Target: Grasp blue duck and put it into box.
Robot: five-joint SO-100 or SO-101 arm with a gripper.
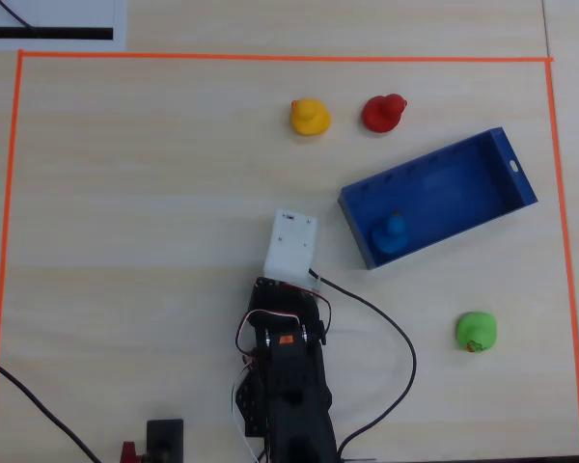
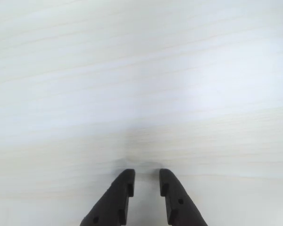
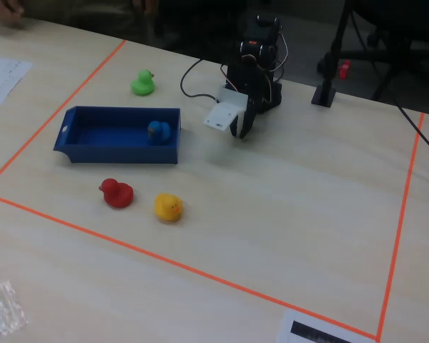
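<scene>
The blue duck (image 1: 390, 232) (image 3: 158, 131) sits inside the box (image 1: 454, 188) (image 3: 104, 136), at the end nearest the arm, close to a corner. The box is a dark-blue shallow tray lying at an angle on the table. My gripper (image 2: 146, 173) (image 3: 241, 128) is folded back near the arm's base, away from the box, and hangs low over bare table. Its two black fingers stand a little apart with nothing between them. In the overhead view the white wrist housing (image 1: 291, 243) covers the fingers.
A yellow duck (image 1: 309, 117) and a red duck (image 1: 382, 112) stand beyond the box; a green duck (image 1: 477, 331) stands on its other side. Orange tape (image 1: 270, 57) frames the work area. A black cable (image 1: 405, 357) loops beside the arm.
</scene>
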